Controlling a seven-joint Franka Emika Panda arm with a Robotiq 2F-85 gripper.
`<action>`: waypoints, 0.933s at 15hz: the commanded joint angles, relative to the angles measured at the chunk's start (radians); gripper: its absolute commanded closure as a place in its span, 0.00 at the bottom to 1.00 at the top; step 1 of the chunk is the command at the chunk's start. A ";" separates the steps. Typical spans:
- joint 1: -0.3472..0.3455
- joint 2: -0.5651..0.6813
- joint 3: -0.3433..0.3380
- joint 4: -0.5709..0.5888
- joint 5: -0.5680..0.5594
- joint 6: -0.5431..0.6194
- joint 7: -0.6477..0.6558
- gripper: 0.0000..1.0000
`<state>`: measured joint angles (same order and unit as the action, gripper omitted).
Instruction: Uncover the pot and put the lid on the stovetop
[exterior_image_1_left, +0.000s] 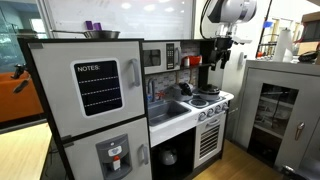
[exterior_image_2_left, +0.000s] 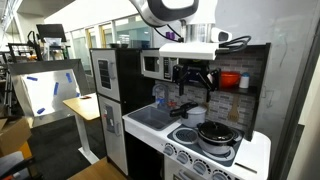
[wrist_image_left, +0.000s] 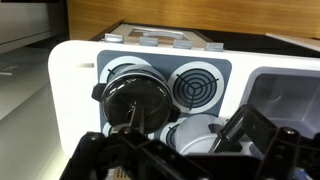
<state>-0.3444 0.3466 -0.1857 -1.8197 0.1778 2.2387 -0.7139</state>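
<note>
Pot (exterior_image_2_left: 216, 135) sits on a front burner of the stovetop (exterior_image_2_left: 256, 150), lid (exterior_image_2_left: 215, 128) on and seated flat, so nothing has been uncovered yet. In the wrist view the dark lid (wrist_image_left: 135, 98) fills the left of the range top (wrist_image_left: 75, 90), with a bare black burner ring (wrist_image_left: 197, 85) just beside it and a paler pot nearer the camera. The gripper (exterior_image_2_left: 190, 78) hangs well above the range, up near the microwave shelf, and clear of the pot. Its fingers look spread wide and carry nothing; the wrist view shows only dark finger bodies along the bottom edge, so you cannot read the exact gap from there. Judged step: approach, before any grasp. Your next move calls for shifting over until the lid's centre lies between the fingers, then coming straight down and closing on the knob, which is small and hard to make out in these views. Lift vertically so the light pot does not come up or slide with it. The free ring beside the pot looks like the easiest set-down spot; keep away from the sink (exterior_image_2_left: 150, 118) side.
</note>
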 joint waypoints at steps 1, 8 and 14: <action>-0.034 0.021 0.032 0.003 0.037 0.045 -0.046 0.00; -0.041 0.059 0.044 0.002 0.028 0.095 -0.017 0.00; -0.044 0.061 0.046 0.002 0.028 0.109 -0.017 0.00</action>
<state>-0.3745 0.4079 -0.1546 -1.8197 0.2155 2.3499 -0.7371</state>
